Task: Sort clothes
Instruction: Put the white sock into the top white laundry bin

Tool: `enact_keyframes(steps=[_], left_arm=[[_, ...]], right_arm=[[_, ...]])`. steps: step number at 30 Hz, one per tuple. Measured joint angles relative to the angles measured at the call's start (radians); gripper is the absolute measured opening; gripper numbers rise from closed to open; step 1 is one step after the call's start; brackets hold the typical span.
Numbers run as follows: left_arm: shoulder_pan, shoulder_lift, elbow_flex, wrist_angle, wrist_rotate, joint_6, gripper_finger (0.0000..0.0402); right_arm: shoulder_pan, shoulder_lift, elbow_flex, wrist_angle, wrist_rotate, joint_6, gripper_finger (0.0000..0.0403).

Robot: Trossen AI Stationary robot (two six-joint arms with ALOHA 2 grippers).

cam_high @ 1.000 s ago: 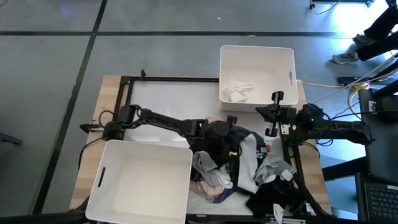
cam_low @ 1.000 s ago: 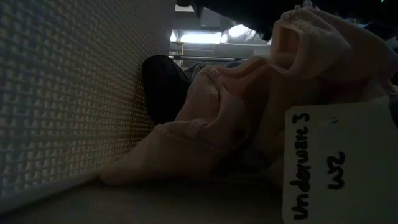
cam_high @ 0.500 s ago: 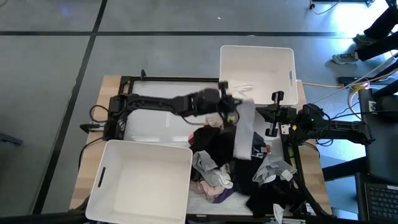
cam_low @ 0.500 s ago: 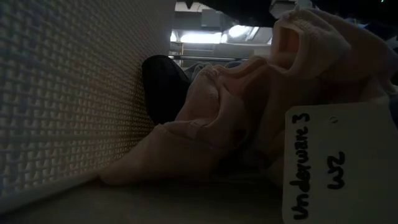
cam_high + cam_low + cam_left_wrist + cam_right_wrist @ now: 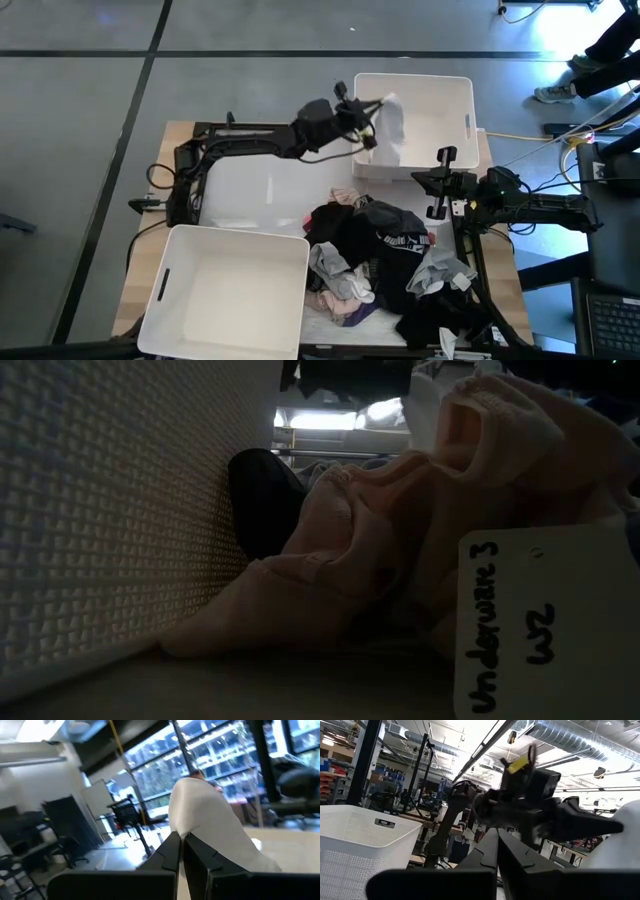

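Near bin: we see a white bin [image 5: 225, 290] at the table's front left corner; in the low view its textured wall [image 5: 110, 510] fills the left side of the picture.

Table: we see a wooden table [image 5: 165, 150] with a white sheet over its middle.

Left arm: we see it reach from the table's left side across toward the far bin.

Left gripper: we find the left gripper [image 5: 372, 110] raised over the left edge of the far bin. Its fingers [image 5: 172, 850] are pressed together on a white cloth [image 5: 390, 125], which hangs from them above the bin's inside. In the left wrist view the cloth [image 5: 210, 827] rises as a pale fold straight out of the closed fingers.

Pile: we see the clothes [image 5: 385, 265] heaped on the table's right half, in front of the far bin: black pieces in the middle and along the front, grey and white ones among them, pink at the front edge beside the near bin. In the low view a pink garment [image 5: 400, 530] lies against the near bin's wall, with a paper tag [image 5: 545, 625] reading "Underware 3" in front of it.

Far bin: we see a second white bin [image 5: 455, 95] at the table's far right corner.

Right gripper: we find the right gripper [image 5: 440, 192] at the table's right edge, just beside the far bin and the pile, fingers closed with nothing between them.
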State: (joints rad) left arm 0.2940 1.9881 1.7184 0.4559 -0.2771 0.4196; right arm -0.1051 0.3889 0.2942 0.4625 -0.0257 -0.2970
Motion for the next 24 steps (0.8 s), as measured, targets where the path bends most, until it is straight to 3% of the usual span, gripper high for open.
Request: enact_keyframes(steps=[12, 18, 24], left_arm=[[0.125, 0.007, 0.000, 0.252, 0.109, -0.158, 0.0008], [0.133, 0.008, 0.000, 0.298, 0.121, -0.152, 0.0008], [0.127, 0.007, 0.000, 0.264, 0.210, -0.170, 0.0008]], right_arm=[[0.000, 0.000, 0.000, 0.008, 0.000, -0.008, 0.0010], [0.000, 0.000, 0.000, -0.001, 0.000, -0.022, 0.0010], [0.000, 0.000, 0.000, -0.002, 0.000, -0.023, 0.0010]])
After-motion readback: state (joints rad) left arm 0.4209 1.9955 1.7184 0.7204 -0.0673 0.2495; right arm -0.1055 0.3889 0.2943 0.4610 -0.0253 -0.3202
